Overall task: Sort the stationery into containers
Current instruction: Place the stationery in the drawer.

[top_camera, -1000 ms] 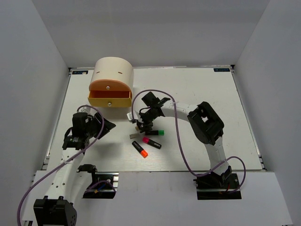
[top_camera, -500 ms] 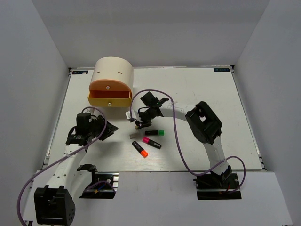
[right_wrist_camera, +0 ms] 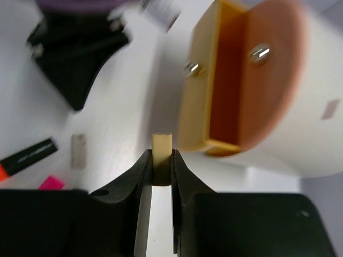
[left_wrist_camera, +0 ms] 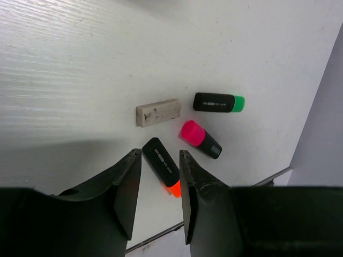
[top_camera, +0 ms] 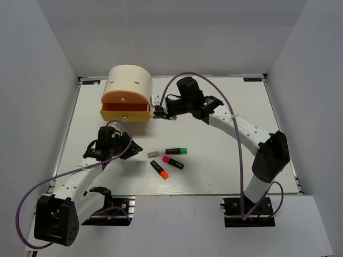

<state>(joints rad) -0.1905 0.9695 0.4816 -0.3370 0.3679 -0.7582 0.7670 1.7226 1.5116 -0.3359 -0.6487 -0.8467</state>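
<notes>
Gripping a beige eraser (right_wrist_camera: 162, 143), the right claw (top_camera: 159, 112) hangs clenched just beside the right end of the open yellow drawer (top_camera: 125, 112) in the cream drum (top_camera: 128, 80). On the desk (top_camera: 225, 118), on the arm-base side of the drum, lie a grey eraser (top_camera: 154, 154) and green-capped (top_camera: 176, 151), pink-capped (top_camera: 172, 162) and orange-capped (top_camera: 159, 169) highlighters, close together. The left claw (left_wrist_camera: 159, 156) hovers beside them, released and empty.

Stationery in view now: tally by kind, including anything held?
Highlighters: 3 (green cap, pink cap, orange cap)
Erasers: 2 (loose eraser, held eraser in right gripper)
Total: 5
</notes>
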